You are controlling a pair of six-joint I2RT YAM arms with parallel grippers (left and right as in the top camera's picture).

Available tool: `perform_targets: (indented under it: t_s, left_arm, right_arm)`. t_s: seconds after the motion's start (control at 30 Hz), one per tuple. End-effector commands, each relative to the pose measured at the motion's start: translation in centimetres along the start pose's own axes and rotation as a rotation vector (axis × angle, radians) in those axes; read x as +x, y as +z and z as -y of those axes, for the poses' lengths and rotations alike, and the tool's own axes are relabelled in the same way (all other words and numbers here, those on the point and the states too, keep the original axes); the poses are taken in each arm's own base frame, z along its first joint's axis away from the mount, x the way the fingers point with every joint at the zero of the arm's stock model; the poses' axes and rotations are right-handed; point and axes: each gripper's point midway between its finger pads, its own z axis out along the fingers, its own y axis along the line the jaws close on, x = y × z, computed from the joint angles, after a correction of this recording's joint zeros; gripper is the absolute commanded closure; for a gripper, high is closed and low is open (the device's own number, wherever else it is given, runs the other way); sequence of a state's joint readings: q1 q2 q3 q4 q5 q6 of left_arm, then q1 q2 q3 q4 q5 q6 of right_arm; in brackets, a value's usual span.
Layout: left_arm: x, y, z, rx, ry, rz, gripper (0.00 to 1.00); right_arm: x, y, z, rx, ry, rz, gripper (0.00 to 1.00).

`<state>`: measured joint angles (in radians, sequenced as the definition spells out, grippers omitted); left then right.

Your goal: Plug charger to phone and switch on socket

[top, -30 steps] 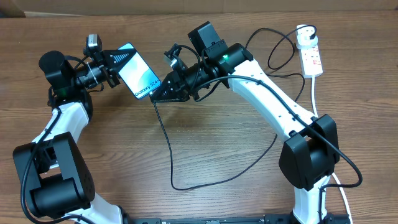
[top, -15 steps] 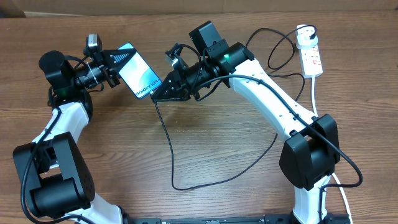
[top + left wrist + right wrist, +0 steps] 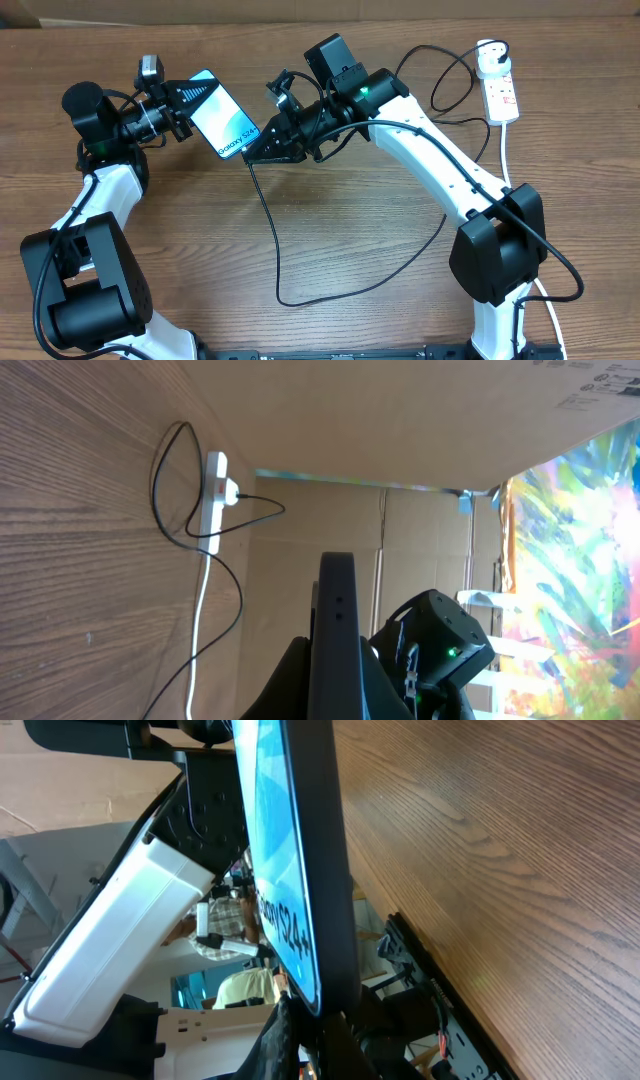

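Cyan phone [image 3: 222, 115] clamped in left gripper [image 3: 192, 101] | right gripper [image 3: 257, 151] pinches charger [image 3: 274, 246] at phone's end

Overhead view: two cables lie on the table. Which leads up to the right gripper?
The thin black charger cable: it loops across the table and rises to the right gripper at the phone. The thicker white cord runs down from the socket.

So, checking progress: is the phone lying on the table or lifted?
Lifted: the left gripper holds the phone clear of the table; the right wrist view shows wood beyond its edge.
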<state>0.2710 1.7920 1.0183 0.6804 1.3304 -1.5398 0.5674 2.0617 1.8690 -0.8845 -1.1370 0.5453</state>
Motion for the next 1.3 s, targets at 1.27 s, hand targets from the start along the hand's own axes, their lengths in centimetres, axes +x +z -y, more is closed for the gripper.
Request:
perform_targets:
  t_s: [1.27]
  left_arm:
    - [1.0, -3.3, 1.2, 0.016, 0.053, -0.094, 0.96]
  right_arm:
    - [-2.3, -4.4, 8.2, 0.442, -0.032, 0.189, 0.62]
